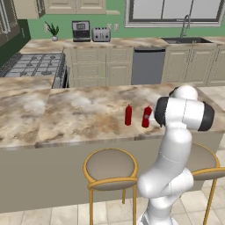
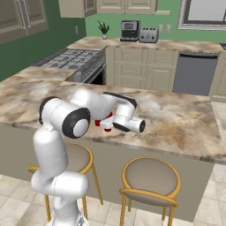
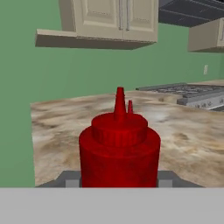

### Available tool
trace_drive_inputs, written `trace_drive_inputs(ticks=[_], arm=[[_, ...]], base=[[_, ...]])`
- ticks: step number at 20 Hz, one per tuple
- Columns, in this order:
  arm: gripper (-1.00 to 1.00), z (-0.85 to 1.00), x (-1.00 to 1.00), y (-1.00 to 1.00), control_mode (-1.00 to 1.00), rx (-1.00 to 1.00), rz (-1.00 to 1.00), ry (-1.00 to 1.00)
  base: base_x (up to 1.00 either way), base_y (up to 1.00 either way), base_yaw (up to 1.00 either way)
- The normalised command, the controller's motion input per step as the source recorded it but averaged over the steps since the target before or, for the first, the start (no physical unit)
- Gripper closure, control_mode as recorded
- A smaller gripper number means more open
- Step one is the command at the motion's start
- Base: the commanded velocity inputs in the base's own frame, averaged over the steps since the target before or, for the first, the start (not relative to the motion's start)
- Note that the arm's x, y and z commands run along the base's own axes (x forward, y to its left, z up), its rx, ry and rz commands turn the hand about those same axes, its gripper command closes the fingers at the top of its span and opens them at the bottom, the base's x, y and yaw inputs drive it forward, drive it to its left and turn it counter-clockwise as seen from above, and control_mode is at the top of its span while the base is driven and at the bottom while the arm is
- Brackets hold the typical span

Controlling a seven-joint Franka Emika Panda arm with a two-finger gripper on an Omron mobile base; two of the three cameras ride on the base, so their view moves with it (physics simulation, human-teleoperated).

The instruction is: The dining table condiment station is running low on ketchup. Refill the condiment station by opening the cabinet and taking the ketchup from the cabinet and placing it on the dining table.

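In the left base view two red bottles stand upright near the dining table's (image 1: 79, 114) front edge, the ketchup (image 1: 146, 117) beside the arm's elbow, the other bottle (image 1: 128, 115) just left, with bare marbled top beyond. In the right base view the forearm reaches level over that edge, above a stool (image 2: 151, 178). In the hand view the pincer (image 3: 119, 180) is open, with the ketchup between its fingertips (image 3: 71, 181).

ketchup (image 3: 119, 153) base cut off | second bottle (image 3: 130, 106) mostly hidden
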Motion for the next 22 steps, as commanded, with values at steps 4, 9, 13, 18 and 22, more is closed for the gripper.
trace_drive_inputs(ticks=[4,9,13,18,22], arm=[[1.00,-0.12,0.36,0.00,-1.00,0.00,0.00,-0.03],[1.00,-0.06,0.40,0.00,-1.00,0.00,0.00,-0.03],[1.00,-0.13,0.36,0.00,-1.00,0.00,0.00,-0.03],[1.00,-0.19,0.32,0.00,-1.00,0.00,0.00,-0.02],[1.00,-0.25,0.25,0.00,-1.00,0.00,0.00,-0.02]], base=[[0.00,0.00,0.00],[0.00,0.00,0.00],[0.00,0.00,0.00],[0.00,0.00,0.00],[0.00,0.00,0.00]])
